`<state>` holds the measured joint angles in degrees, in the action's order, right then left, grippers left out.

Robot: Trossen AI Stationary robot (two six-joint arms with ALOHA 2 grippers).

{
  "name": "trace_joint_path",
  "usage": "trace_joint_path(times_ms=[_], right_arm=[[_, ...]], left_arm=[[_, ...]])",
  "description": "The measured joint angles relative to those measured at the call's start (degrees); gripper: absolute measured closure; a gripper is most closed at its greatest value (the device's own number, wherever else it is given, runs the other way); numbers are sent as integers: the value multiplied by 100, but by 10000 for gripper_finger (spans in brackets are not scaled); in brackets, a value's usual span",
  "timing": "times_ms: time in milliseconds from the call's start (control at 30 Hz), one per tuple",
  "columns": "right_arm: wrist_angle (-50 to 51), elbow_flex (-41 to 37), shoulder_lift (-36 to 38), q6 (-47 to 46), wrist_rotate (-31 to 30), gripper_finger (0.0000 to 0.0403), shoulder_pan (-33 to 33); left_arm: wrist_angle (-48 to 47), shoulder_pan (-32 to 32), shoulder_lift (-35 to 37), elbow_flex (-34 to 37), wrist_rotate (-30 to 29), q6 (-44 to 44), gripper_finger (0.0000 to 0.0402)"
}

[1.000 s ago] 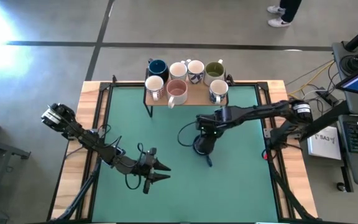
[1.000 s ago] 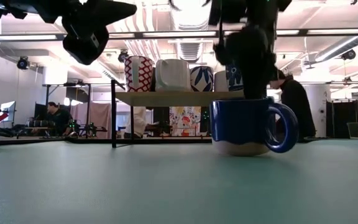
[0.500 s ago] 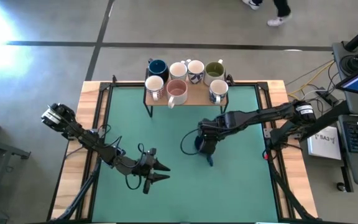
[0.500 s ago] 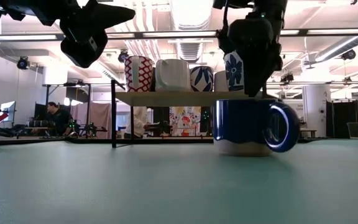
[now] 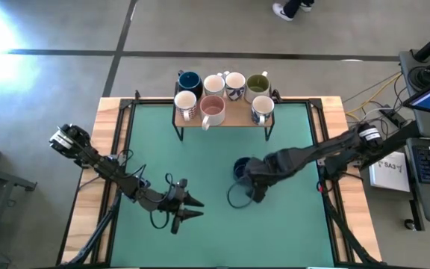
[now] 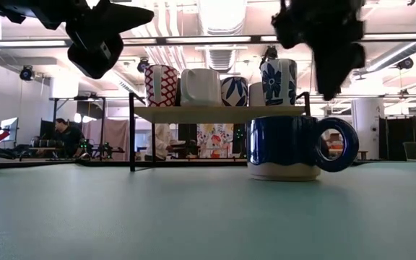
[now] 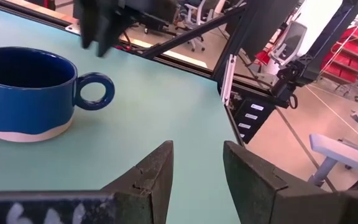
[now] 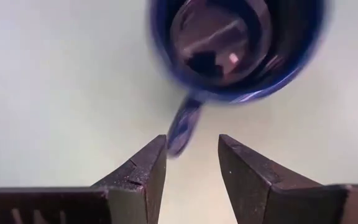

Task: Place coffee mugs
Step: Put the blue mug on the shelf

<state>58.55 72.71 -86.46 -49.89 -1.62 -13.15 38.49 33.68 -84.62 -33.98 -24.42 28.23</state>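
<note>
One dark blue coffee mug (image 5: 240, 169) stands upright on its base on the green mat (image 5: 163, 149), its handle (image 6: 336, 144) pointing to the right in the low view. My right gripper (image 6: 331, 88) hangs open above that handle, pointing steeply down and clear of it; in the right wrist view the handle (image 8: 182, 127) shows beyond the open fingertips. Several more mugs (image 5: 222, 96) stand on a small raised wooden shelf (image 5: 234, 117) at the far edge. My left gripper (image 5: 198, 208) waits open over the mat's near left part, with nothing between its fingers (image 7: 157, 168).
The shelf stands on thin black legs (image 6: 131, 130) at the mat's far side. A black cable loop (image 5: 237, 199) hangs by the right gripper. A black metal frame (image 5: 110, 119) edges the mat. Monitors and gear (image 5: 424, 112) stand off the table's right side.
My right gripper has come up out of the dark blue mug and gone toward the table's near right, so that it now hangs above the handle. The mug has stayed on the mat and has turned a little, so that its handle has swung round.
</note>
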Motion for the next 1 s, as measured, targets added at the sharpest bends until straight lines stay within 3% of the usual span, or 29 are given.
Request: trace_joint_path(times_ms=[200,600,1000], right_arm=[[-88,-46,-228,-113,13,263,-288],[-306,-65,-676,142,-10,206,-256],[-508,-92,-1012,258,-1,243,-240]], left_arm=[[3,40,-2,0,2,34,278],[1,43,-2,0,2,79,278],[-49,78,-2,0,0,81,278]])
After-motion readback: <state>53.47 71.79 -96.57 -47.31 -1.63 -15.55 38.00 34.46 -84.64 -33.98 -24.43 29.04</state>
